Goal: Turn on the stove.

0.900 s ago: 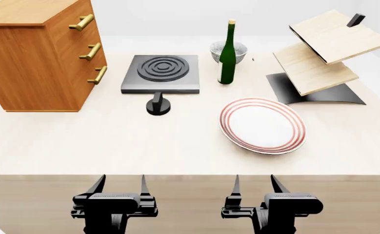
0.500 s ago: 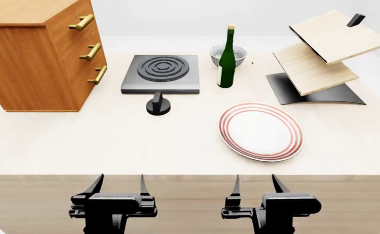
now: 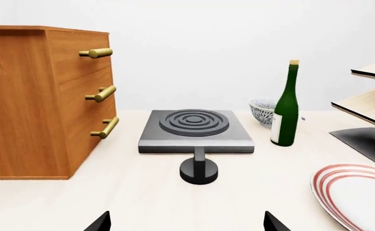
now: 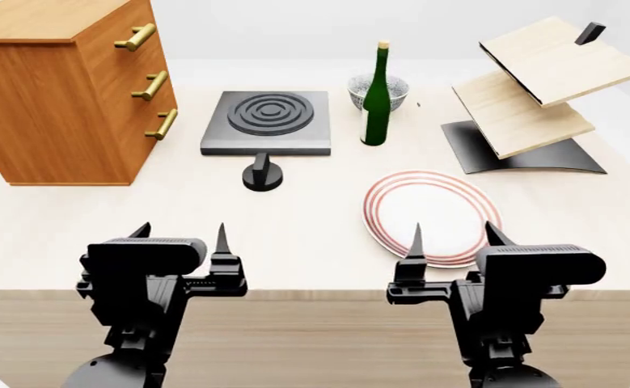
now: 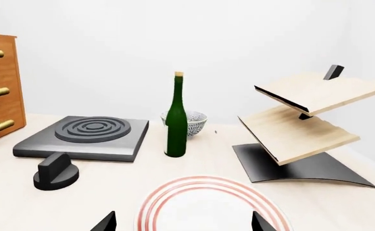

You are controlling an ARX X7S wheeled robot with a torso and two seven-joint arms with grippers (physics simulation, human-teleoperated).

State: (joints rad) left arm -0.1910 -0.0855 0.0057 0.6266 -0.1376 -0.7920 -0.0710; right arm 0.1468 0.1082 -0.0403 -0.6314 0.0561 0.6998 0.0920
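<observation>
The stove point(image 4: 266, 121) is a flat dark-grey slab with one dark ringed burner, at the table's back centre. Its small black round knob point(image 4: 262, 175) stands on the table just in front of it. Both also show in the left wrist view, stove point(image 3: 196, 130) and knob point(image 3: 199, 167), and in the right wrist view, stove point(image 5: 84, 136) and knob point(image 5: 55, 171). My left gripper point(image 4: 181, 238) is open and empty over the table's front edge, well short of the knob. My right gripper point(image 4: 454, 238) is open and empty above the plate's near rim.
A wooden drawer cabinet point(image 4: 66, 85) stands at the back left. A green bottle point(image 4: 376, 97) and a patterned bowl point(image 4: 392, 87) stand right of the stove. A red-ringed white plate point(image 4: 428, 214) lies front right. A tilted wooden two-shelf rack point(image 4: 530, 89) stands at the back right.
Both arms have risen and moved forward over the table's front edge. The plate slid slightly toward me, and the bottle settled a little.
</observation>
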